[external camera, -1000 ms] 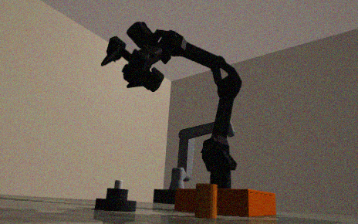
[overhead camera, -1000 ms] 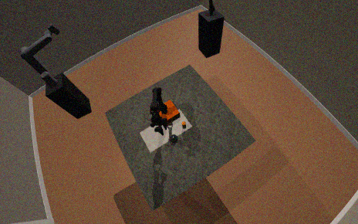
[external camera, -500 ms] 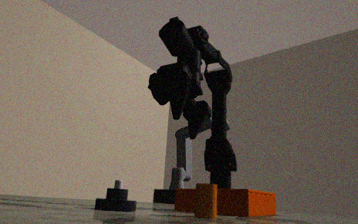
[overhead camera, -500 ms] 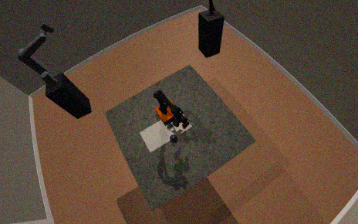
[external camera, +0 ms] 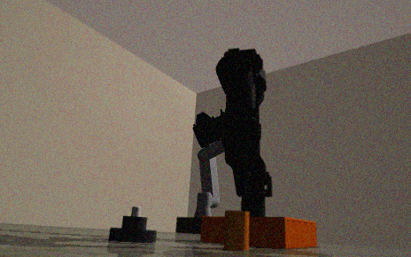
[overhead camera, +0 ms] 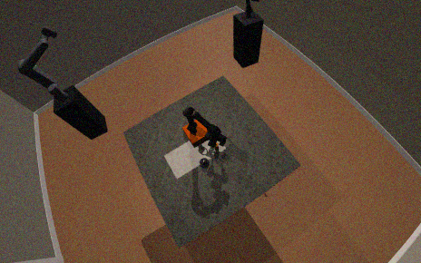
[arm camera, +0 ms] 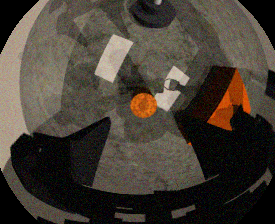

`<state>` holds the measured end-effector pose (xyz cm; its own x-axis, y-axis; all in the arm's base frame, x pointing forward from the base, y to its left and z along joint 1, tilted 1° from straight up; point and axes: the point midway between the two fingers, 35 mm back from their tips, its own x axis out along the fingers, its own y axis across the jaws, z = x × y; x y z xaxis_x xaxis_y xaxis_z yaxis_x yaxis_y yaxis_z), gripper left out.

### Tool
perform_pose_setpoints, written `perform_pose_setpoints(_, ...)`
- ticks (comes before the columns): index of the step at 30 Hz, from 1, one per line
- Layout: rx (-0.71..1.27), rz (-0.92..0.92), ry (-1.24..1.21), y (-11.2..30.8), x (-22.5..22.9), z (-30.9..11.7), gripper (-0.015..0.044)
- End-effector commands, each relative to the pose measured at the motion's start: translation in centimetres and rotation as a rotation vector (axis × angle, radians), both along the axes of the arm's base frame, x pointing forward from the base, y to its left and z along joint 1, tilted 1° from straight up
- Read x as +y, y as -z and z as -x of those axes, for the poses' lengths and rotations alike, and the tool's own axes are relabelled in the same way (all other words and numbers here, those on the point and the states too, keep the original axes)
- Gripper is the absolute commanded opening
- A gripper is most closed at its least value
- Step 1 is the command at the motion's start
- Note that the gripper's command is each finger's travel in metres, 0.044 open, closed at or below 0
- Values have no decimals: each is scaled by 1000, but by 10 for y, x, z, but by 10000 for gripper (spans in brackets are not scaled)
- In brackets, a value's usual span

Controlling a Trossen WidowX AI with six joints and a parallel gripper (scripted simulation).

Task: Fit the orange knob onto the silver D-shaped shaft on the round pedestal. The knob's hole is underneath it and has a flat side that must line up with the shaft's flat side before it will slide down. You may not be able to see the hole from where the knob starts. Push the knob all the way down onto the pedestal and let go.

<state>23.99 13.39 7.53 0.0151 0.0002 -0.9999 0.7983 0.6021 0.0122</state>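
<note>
The orange knob [overhead camera: 217, 145] [external camera: 236, 230] [arm camera: 143, 105] stands upright beside the arm's orange base. The wrist view shows its round top just beyond the gap between my fingertips; its hole is hidden. My gripper [arm camera: 146, 119] is open and empty, pointing down over the knob from above. In the exterior view the fingers are lost in the dark arm. The round black pedestal [overhead camera: 204, 162] [external camera: 134, 235] [arm camera: 152, 19] stands apart from the knob, at the top edge of the wrist view. Its silver shaft [external camera: 135, 211] [arm camera: 158, 2] points up; its flat side cannot be made out.
The orange base [overhead camera: 190, 134] [external camera: 301, 232] [arm camera: 242, 97] is close to the knob, right of it in the wrist view. A pale sheet [overhead camera: 177, 164] [arm camera: 113, 57] lies on the grey mat [overhead camera: 263, 159]. Two other dark stands with arms are farther off.
</note>
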Motion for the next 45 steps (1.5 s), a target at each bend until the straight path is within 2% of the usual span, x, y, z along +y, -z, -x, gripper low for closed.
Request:
perform_pose_setpoints(1, -4, 4, -5, 9, -1, -2, 440)
perform_pose_setpoints(45, -4, 4, -5, 81, -2, -5, 440)
